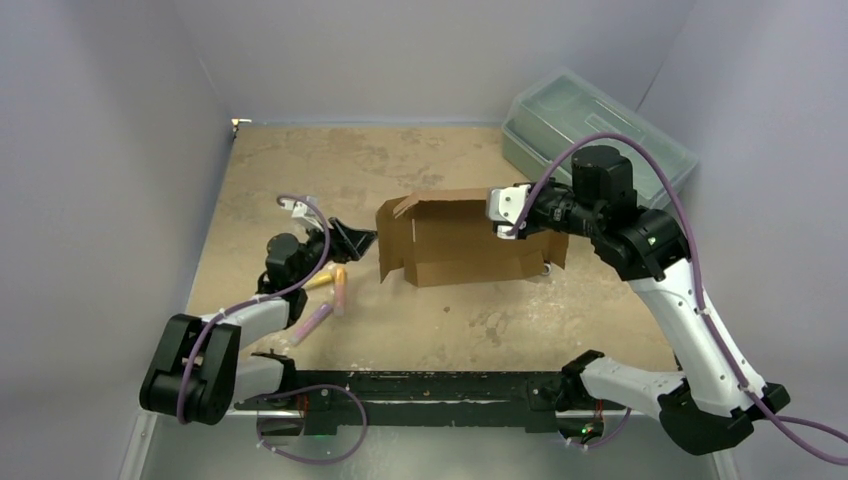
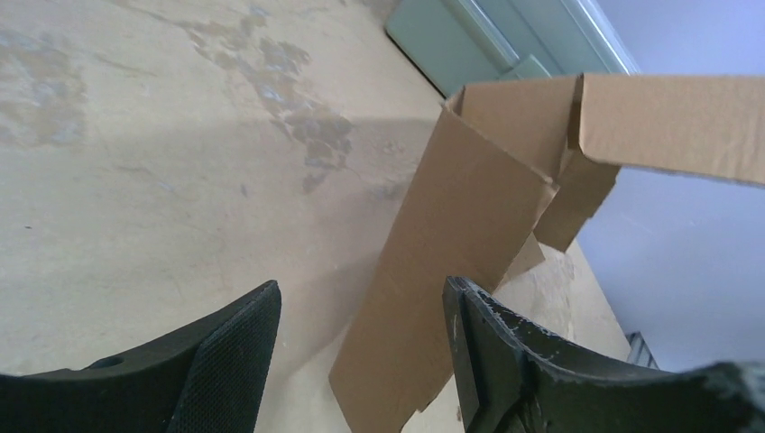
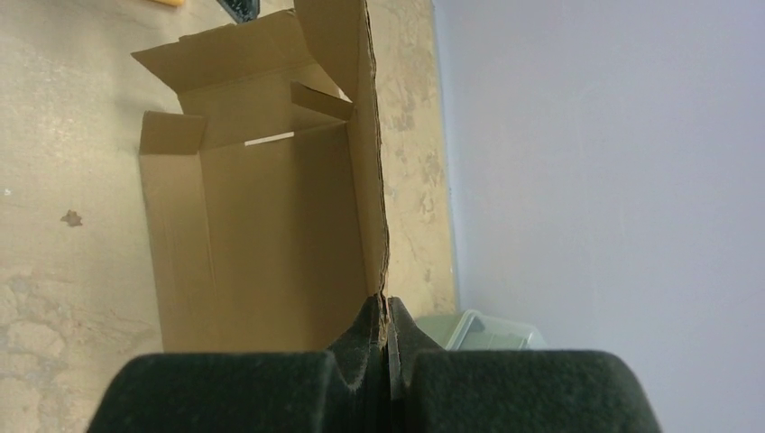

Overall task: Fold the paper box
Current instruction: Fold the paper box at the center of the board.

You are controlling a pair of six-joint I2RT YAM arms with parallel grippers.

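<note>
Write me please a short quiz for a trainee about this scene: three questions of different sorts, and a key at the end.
1. True or false: the left end effector is gripping the cardboard box.
2. Which one is shut on a wall of the box? A) the left end effector B) the right end effector C) both
3. In a few words: what stands at the far right corner of the table?

Key
1. False: it is open, with the box just ahead of it.
2. B
3. A translucent plastic container.
</note>
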